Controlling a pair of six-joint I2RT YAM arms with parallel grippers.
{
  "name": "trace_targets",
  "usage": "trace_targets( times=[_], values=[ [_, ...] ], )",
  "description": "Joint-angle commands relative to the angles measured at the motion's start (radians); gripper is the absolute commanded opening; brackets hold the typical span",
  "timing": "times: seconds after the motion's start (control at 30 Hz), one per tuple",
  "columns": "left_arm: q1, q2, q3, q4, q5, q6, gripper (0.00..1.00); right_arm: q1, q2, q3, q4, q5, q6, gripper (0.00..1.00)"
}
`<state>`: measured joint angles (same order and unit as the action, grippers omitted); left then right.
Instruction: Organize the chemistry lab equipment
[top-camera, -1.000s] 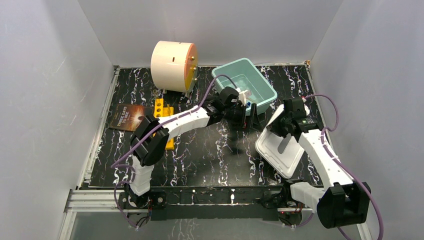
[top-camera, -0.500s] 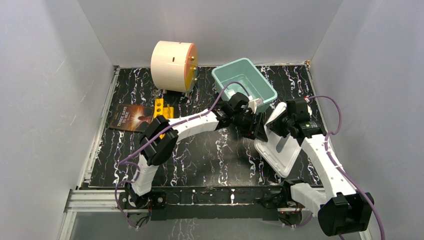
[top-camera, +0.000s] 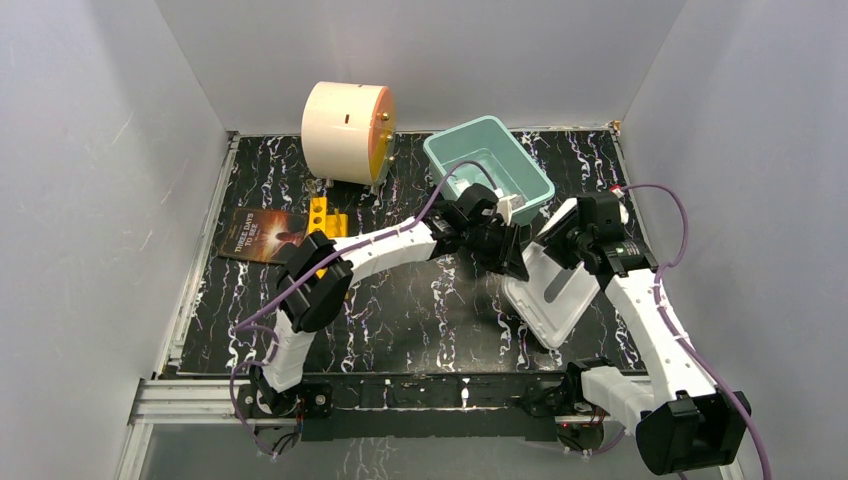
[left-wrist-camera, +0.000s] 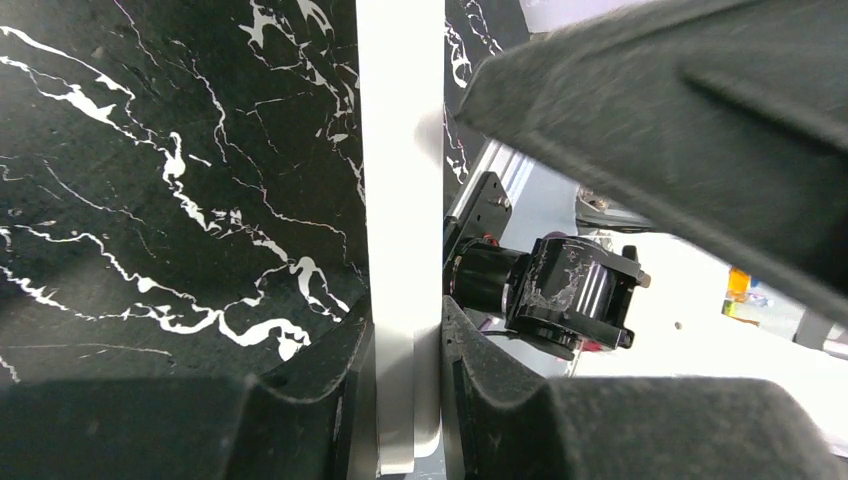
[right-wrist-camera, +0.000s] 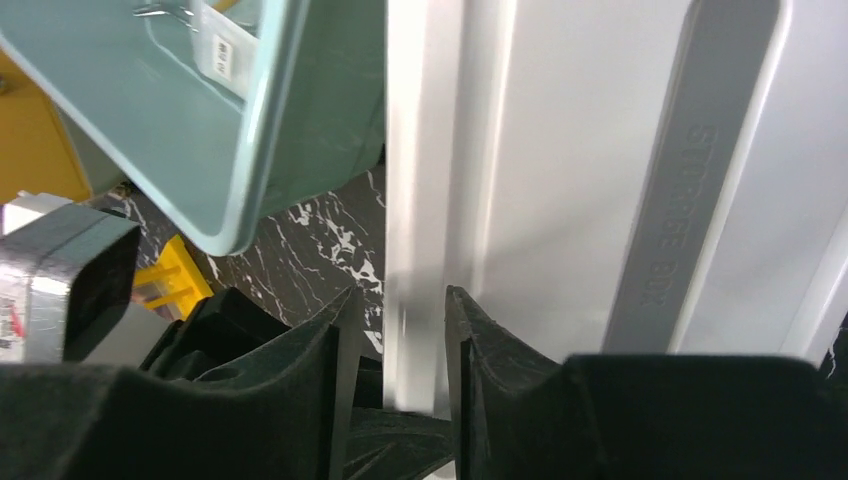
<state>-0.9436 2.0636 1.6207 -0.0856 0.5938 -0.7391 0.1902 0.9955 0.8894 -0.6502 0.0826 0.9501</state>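
Note:
A white plastic lid (top-camera: 556, 292) lies tilted at the right of the mat, just in front of the teal bin (top-camera: 440, 163). My left gripper (top-camera: 516, 256) reaches across to the lid's left edge. In the left wrist view its jaws press both faces of the lid's rim (left-wrist-camera: 400, 200), so the left gripper (left-wrist-camera: 405, 322) is shut on it. My right gripper (top-camera: 556, 236) straddles the lid's far edge. In the right wrist view the right gripper (right-wrist-camera: 400, 302) stands open, with a gap between one finger and the lid (right-wrist-camera: 560, 180). The yellow tube rack (top-camera: 322, 216) stands at the left.
The big cream drum with the orange face (top-camera: 345, 128) stands at the back. A dark printed card (top-camera: 258, 235) lies at the left edge of the mat. The teal bin (right-wrist-camera: 200, 120) holds small items, close to the right gripper. Grey walls enclose three sides.
The left arm has swung right to the lid and its jaws have closed on the rim. The right gripper's jaws have widened. The lid has shifted slightly left.

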Motion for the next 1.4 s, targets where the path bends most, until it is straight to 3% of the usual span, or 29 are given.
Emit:
trace_targets(
  times=[0.0, 0.23, 0.4, 0.67, 1.07, 1.37],
  values=[
    [0.009, -0.122, 0.057, -0.040, -0.036, 0.089, 0.00, -0.003, -0.006, 0.111, 0.043, 0.022, -0.049, 0.48],
    [0.084, -0.245, 0.056, -0.057, -0.025, 0.112, 0.00, -0.004, -0.022, 0.235, 0.063, 0.025, -0.110, 0.60],
    [0.193, -0.341, 0.025, -0.008, 0.039, 0.055, 0.00, -0.004, -0.034, 0.314, 0.108, 0.012, -0.153, 0.64],
    [0.327, -0.379, 0.023, 0.009, 0.005, -0.056, 0.00, -0.003, -0.027, 0.352, 0.202, -0.048, -0.170, 0.69],
    [0.439, -0.303, 0.185, -0.081, -0.148, -0.178, 0.00, -0.004, 0.156, 0.371, 0.123, -0.090, -0.121, 0.70],
    [0.453, -0.226, 0.247, -0.019, -0.177, -0.248, 0.00, -0.003, 0.441, 0.561, 0.023, 0.124, -0.355, 0.69]
  ],
)
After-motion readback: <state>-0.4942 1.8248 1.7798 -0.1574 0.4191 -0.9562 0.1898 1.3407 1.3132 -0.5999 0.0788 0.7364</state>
